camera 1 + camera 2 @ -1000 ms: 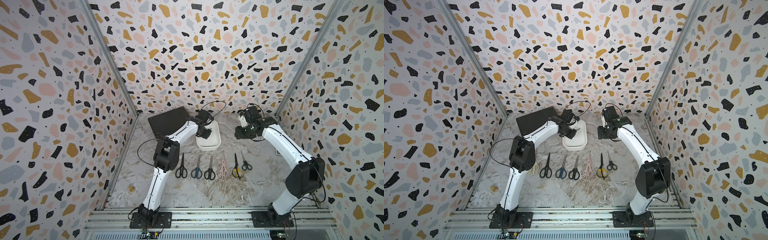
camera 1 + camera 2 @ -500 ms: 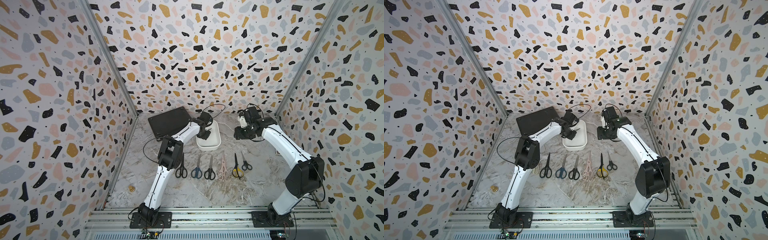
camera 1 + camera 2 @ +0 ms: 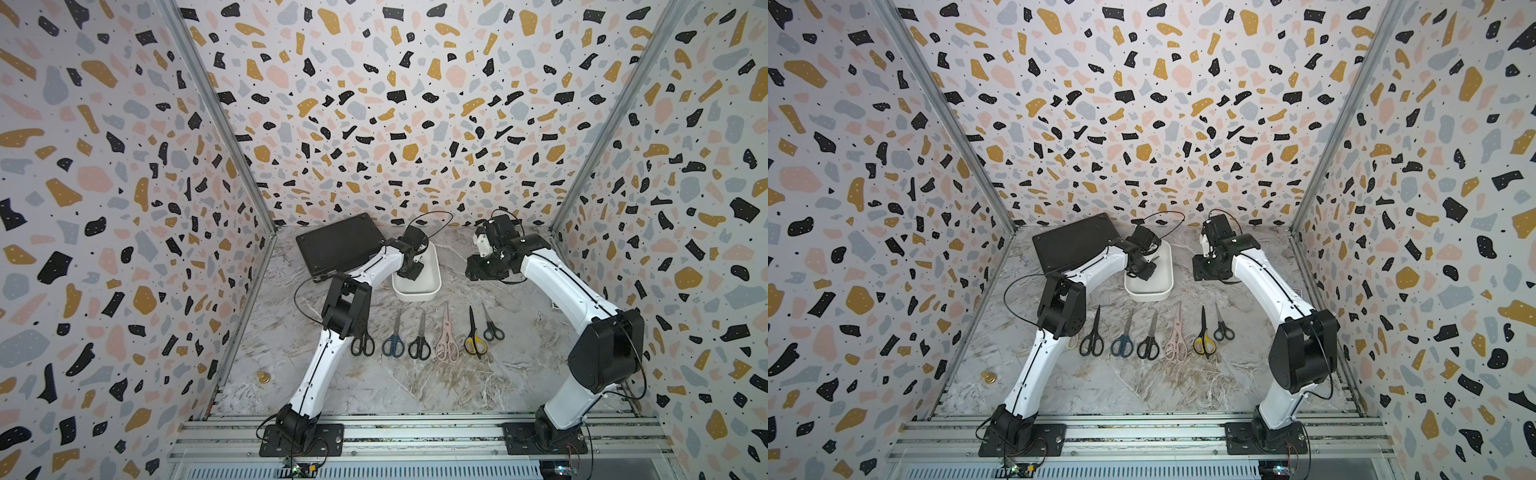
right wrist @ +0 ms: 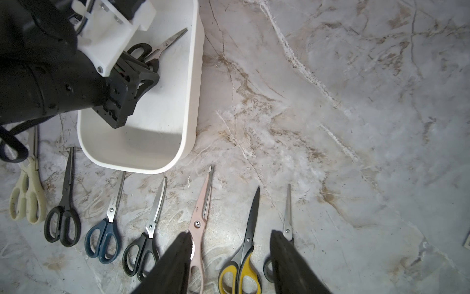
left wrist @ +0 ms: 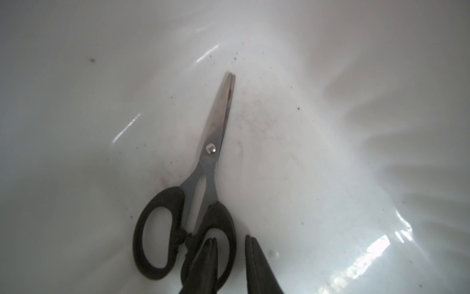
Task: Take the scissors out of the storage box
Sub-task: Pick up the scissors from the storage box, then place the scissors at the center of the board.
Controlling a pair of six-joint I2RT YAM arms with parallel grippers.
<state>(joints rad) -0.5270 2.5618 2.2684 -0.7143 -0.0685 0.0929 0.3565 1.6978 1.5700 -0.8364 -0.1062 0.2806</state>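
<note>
The left gripper [image 5: 230,264] is down inside the storage box [image 4: 188,107], its jaws slightly parted, with one finger [image 5: 203,264] lying over a handle loop of the black-handled scissors [image 5: 193,203] and the other beside that loop on the bare floor of the box; whether the loop is actually pinched cannot be told. These scissors lie flat on the bottom of the box, blades closed and pointing away from the gripper. The right gripper [image 4: 230,262] hangs half open and empty above the desk [image 4: 330,127], over the row of scissors. On the desk, just in front of the white box, seven pairs lie side by side, blades toward the box: cream scissors [image 4: 26,193], black scissors [image 4: 63,211], blue scissors [image 4: 105,234], another black pair [image 4: 142,247], pink scissors [image 4: 201,213], yellow-and-black scissors [image 4: 245,249] and small grey scissors [image 4: 287,216]. A flat black case [image 3: 338,245] sits behind the left arm, beside the box.
</note>
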